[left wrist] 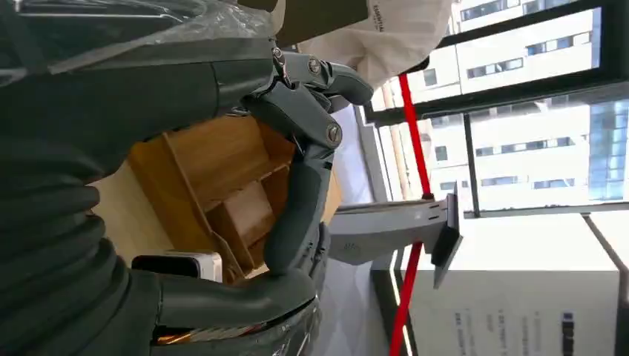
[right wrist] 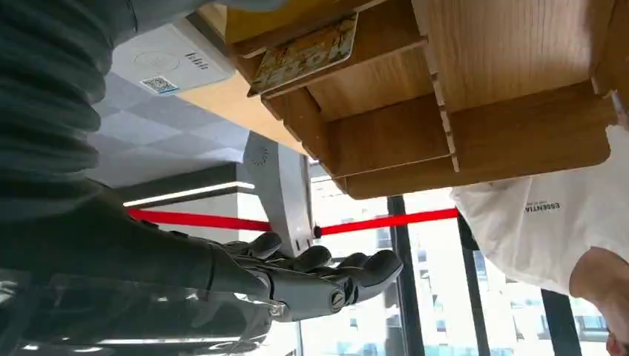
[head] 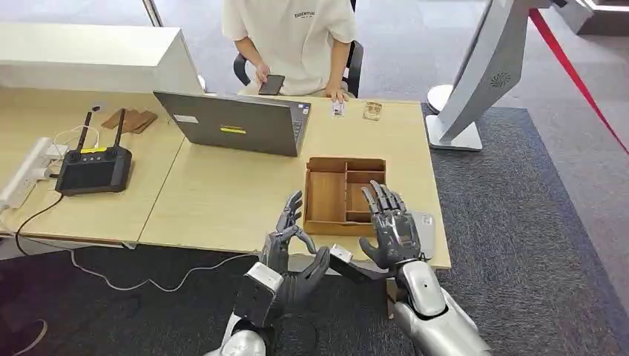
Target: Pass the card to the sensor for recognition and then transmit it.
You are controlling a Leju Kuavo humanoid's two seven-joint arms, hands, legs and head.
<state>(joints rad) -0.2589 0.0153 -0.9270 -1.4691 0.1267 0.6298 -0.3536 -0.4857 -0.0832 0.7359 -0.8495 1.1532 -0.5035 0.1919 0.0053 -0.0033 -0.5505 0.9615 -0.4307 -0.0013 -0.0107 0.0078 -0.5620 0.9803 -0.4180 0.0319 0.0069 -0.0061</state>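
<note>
Card (right wrist: pixel 304 53): one, lying in wooden tray (head: pixel 326 199) compartment, corner over divider. We judge it light, thin, stiff, slick; best pinched at raised edge. One white sensor (right wrist: pixel 167 58) beside tray on bench (head: pixel 222 200). Left hand (head: pixel 291 245), right hand (head: pixel 389 226): fingers spread, holding nothing.

wooden tray (head: pixel 326 194): brown | card (right wrist: pixel 304 53): yellow, printed | sensor (right wrist: pixel 167 61): white | laptop (head: pixel 234 122): grey

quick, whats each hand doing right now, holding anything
Left hand: open, fingers apart, holding nothing.
Right hand: open, fingers spread above the wooden tray, holding nothing.
</note>
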